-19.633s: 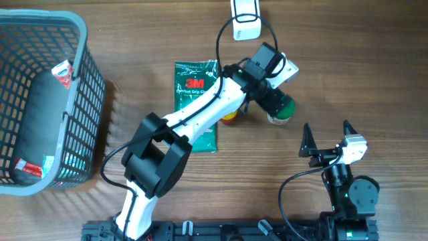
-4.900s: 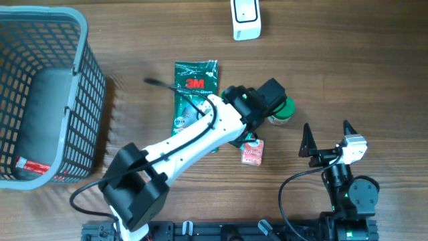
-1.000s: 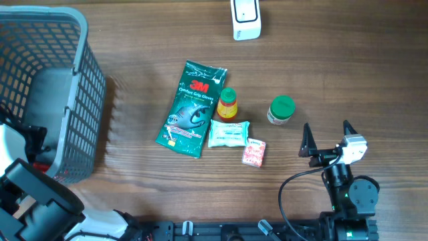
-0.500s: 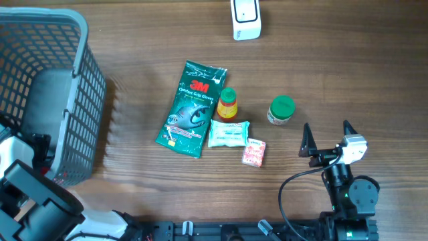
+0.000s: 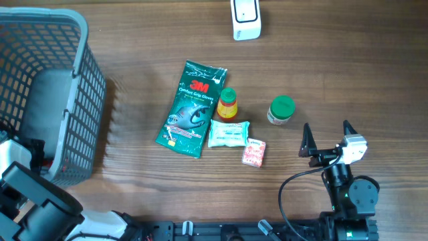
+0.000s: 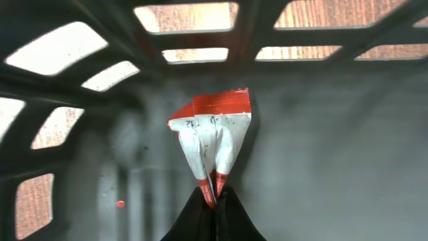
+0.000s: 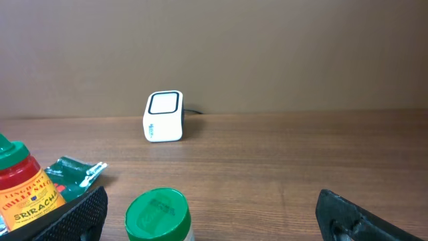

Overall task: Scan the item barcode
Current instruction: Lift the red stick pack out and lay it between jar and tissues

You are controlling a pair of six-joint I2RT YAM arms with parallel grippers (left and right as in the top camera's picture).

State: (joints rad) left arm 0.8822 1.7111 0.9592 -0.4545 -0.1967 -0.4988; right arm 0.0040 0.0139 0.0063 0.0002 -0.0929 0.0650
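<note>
Packet (image 6: pixel 215 134) inside basket (image 5: pixel 92 87), long axis running straight out from left gripper (image 6: pixel 214 198), clenched on its tip. Scanner (image 5: pixel 245 19) well apart, at the far edge. Right gripper (image 5: pixel 326 128) released, holds nothing.

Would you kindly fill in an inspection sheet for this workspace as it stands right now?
Surface: wooden table, no spills seen.
Job's things: white scanner at the far edge; red-and-white packet inside the grey basket.
Clutter: green glove pack, sauce bottle, green-lidded jar, white pouch and pink box, grouped mid-table.
Grippers: left gripper shut on the packet's corner; right gripper open, holding nothing.
Cables: black cable looping by the right arm's base.
Surroundings: plain brown wall behind the table.
</note>
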